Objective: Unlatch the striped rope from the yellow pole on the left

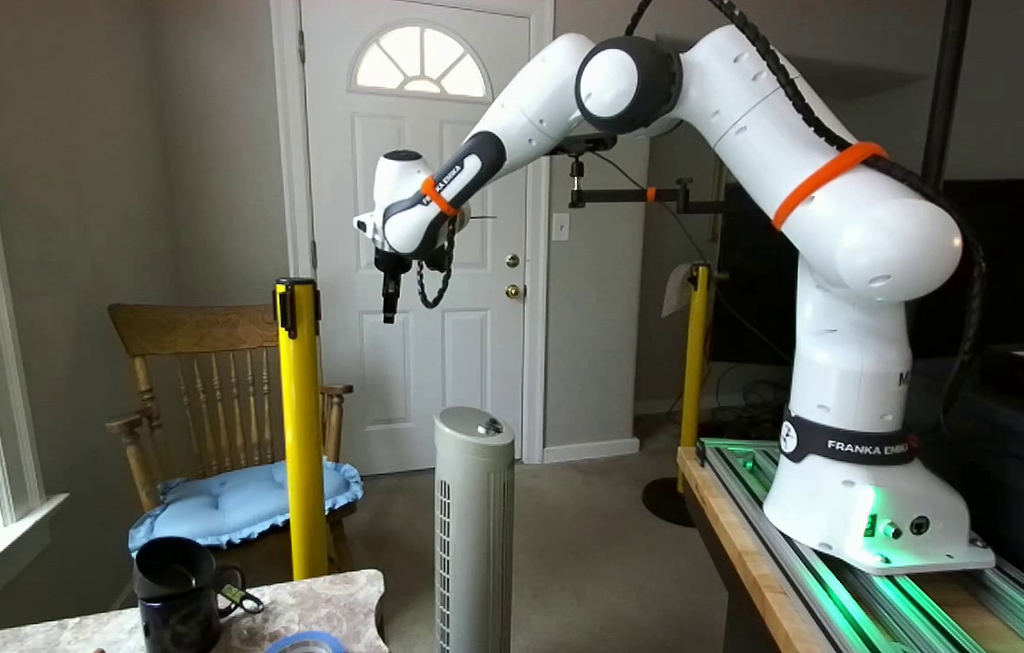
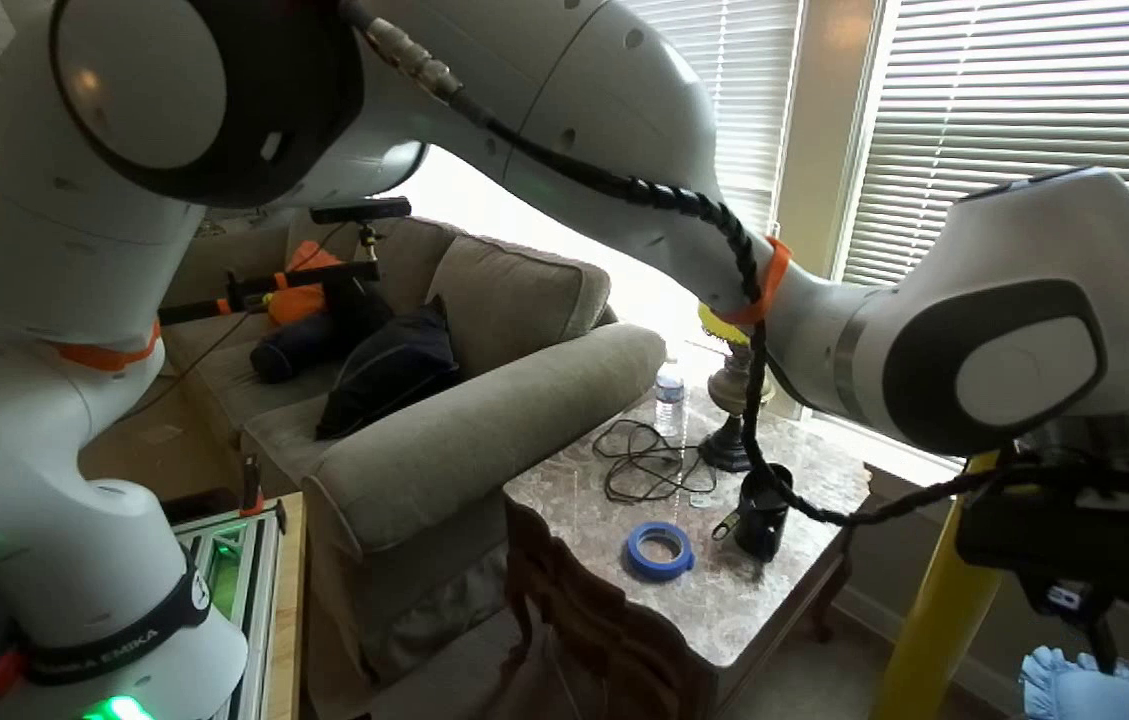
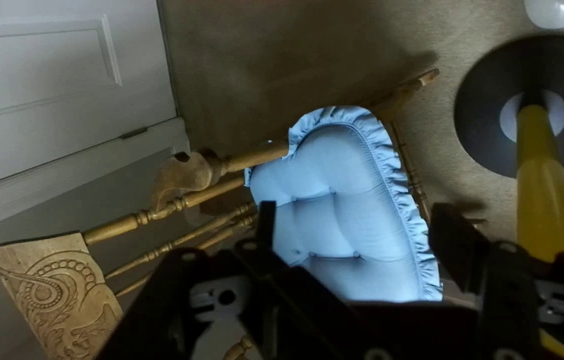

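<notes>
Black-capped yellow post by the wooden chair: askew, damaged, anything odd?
Odd: in an exterior view, no yellow-and-black striped band shows stretched from the black-capped, bright yellow cylindrical post, though the task is unlatching one. The post looks upright; no damage visible.

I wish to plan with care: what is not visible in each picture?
Striped rope: in no view, cause unclear.
Near pole: top behind the arm, in an exterior view.
Its shaft: partly behind the pincer, wrist view.
Fan: foot cut by lower edge, in an exterior view.
</notes>
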Controlling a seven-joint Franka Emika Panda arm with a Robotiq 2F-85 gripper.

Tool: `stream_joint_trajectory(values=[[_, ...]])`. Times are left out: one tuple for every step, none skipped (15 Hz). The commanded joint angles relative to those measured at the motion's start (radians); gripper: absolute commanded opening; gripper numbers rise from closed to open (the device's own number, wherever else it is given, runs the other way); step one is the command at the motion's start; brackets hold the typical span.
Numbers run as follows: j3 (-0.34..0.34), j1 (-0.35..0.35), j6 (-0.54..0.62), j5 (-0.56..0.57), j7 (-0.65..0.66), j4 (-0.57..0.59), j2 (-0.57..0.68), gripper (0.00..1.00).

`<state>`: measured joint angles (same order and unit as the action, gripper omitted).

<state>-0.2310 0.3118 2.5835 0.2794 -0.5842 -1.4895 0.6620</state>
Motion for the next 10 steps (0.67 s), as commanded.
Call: stream_joint_trajectory(values=[[0.074, 0.001, -0.201, -0.077, 0.073, -0.005, -0.087, 1.00], [0.084, -0.001, -0.270, -0.095, 0.093, 0.003, -0.107, 1.00], [0.097, 0.001, -0.332, -0.119, 0.108, 0.016, -0.121, 1.00], [0.092, -0.008, -0.395, -0.128, 0.146, 0.027, -0.140, 1.00], [0.088, -0.012, -0.449, -0.140, 0.181, 0.041, -0.155, 1.00], [0.086, -0.013, -0.501, -0.155, 0.213, 0.055, -0.167, 1.00], [0.086, -0.012, -0.556, -0.171, 0.238, 0.069, -0.181, 1.00], [0.088, -0.009, -0.586, -0.188, 0.254, 0.076, -0.193, 1.00], [0.088, -0.007, -0.621, -0.203, 0.273, 0.088, -0.200, 1.00], [0.086, -0.008, -0.640, -0.212, 0.292, 0.092, -0.211, 1.00]])
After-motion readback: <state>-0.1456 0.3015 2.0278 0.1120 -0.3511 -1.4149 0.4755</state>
